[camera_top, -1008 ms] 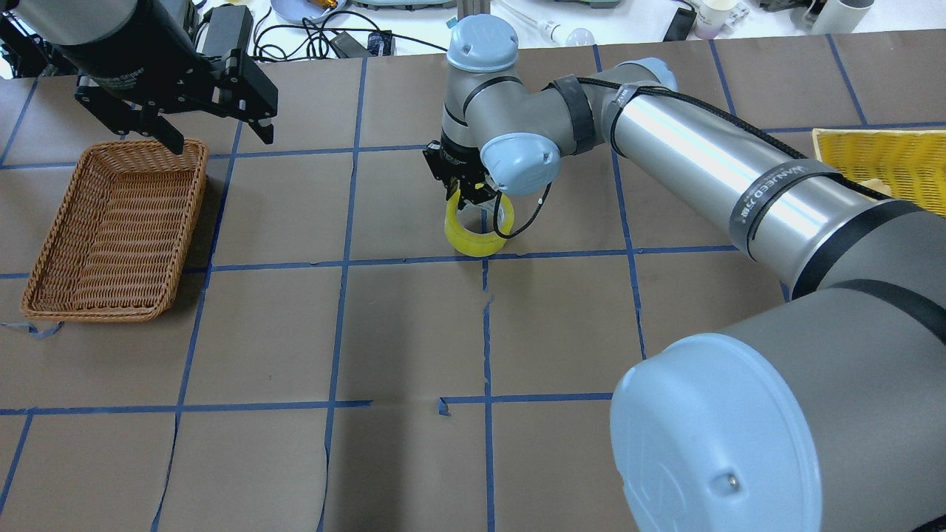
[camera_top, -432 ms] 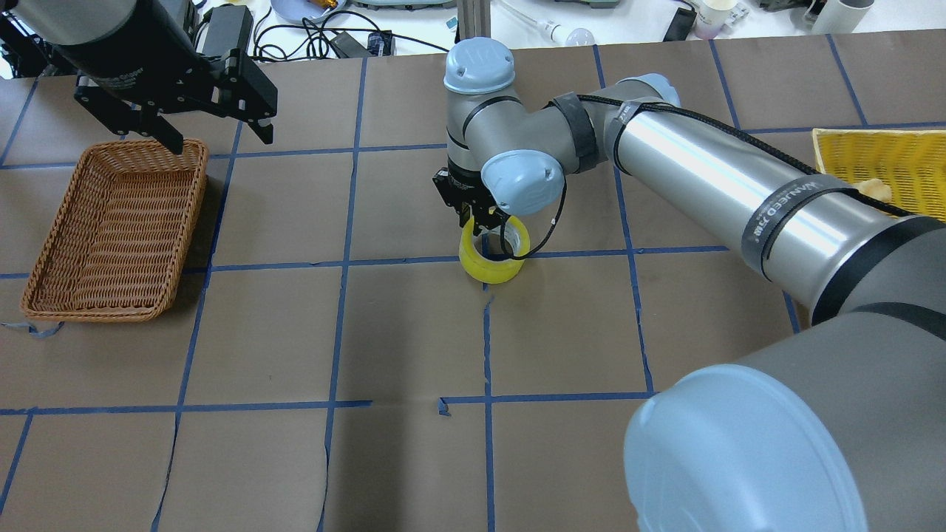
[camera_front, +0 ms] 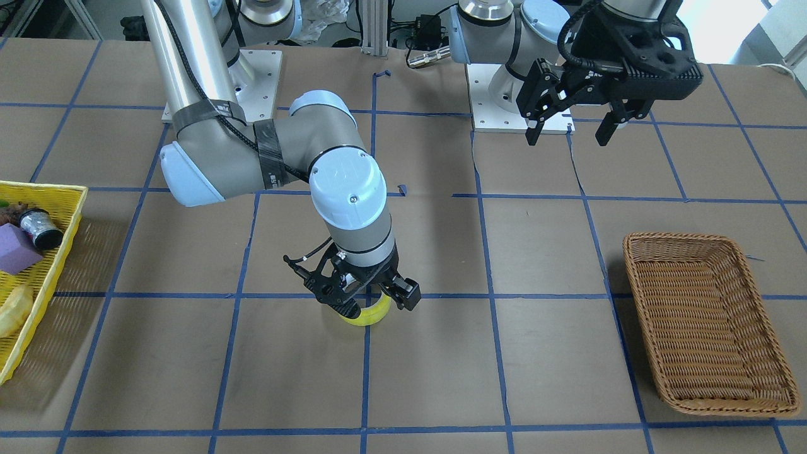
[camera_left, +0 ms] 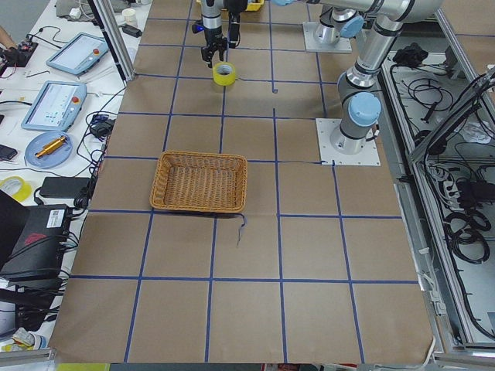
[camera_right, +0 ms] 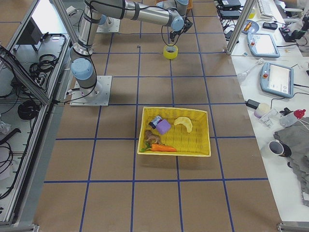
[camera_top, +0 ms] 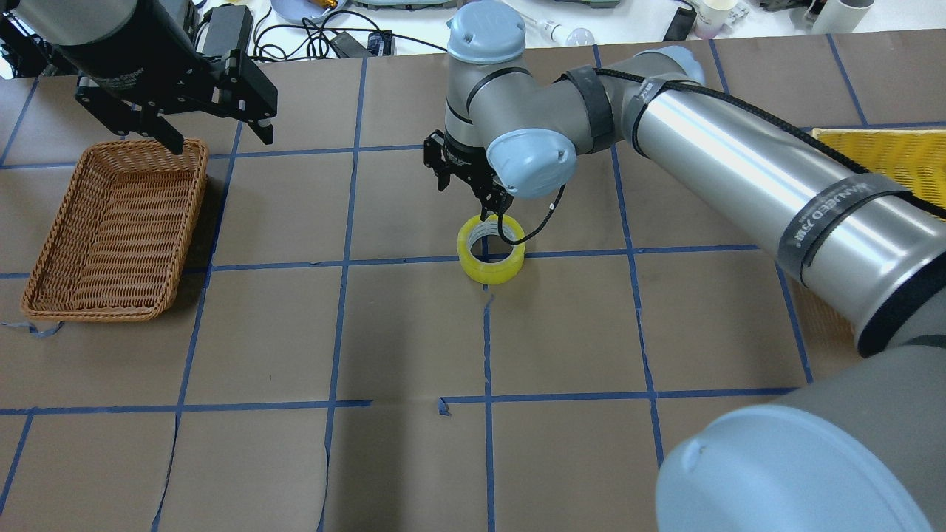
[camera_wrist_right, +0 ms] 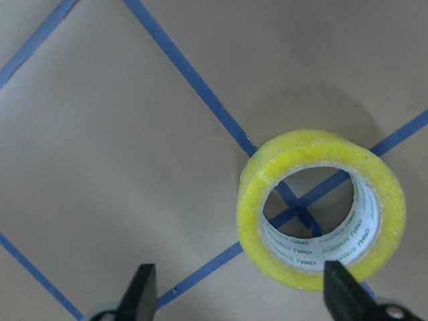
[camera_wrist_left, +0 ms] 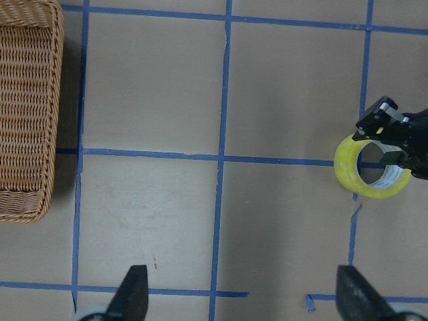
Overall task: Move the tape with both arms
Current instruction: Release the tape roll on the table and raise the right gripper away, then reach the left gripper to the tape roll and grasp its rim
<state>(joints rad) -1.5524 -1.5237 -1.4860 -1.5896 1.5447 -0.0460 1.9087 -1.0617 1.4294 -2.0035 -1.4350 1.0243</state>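
Observation:
The yellow tape roll (camera_top: 473, 266) lies flat on the table on a crossing of blue grid lines. It also shows in the front view (camera_front: 373, 315), the right wrist view (camera_wrist_right: 251, 214) and the left wrist view (camera_wrist_left: 344, 167). My right gripper (camera_top: 473, 193) hangs open just above the tape, with its fingers spread and holding nothing; the right wrist view (camera_wrist_right: 241, 294) shows the same. My left gripper (camera_top: 218, 131) is open and empty, high above bare table beside the brown wicker basket (camera_top: 96, 314), far from the tape.
The brown wicker basket (camera_front: 678, 238) is empty and stands on the robot's left side. A yellow basket (camera_front: 60, 189) on the robot's right side holds a purple block, a small dark cylinder and other items. Cables and devices lie beyond the table's far edge (camera_top: 332, 41).
My right gripper held the tilted tape, brought it nearer and lower, then opened and rose. The tape now lies flat on the table. The left arm has not moved.

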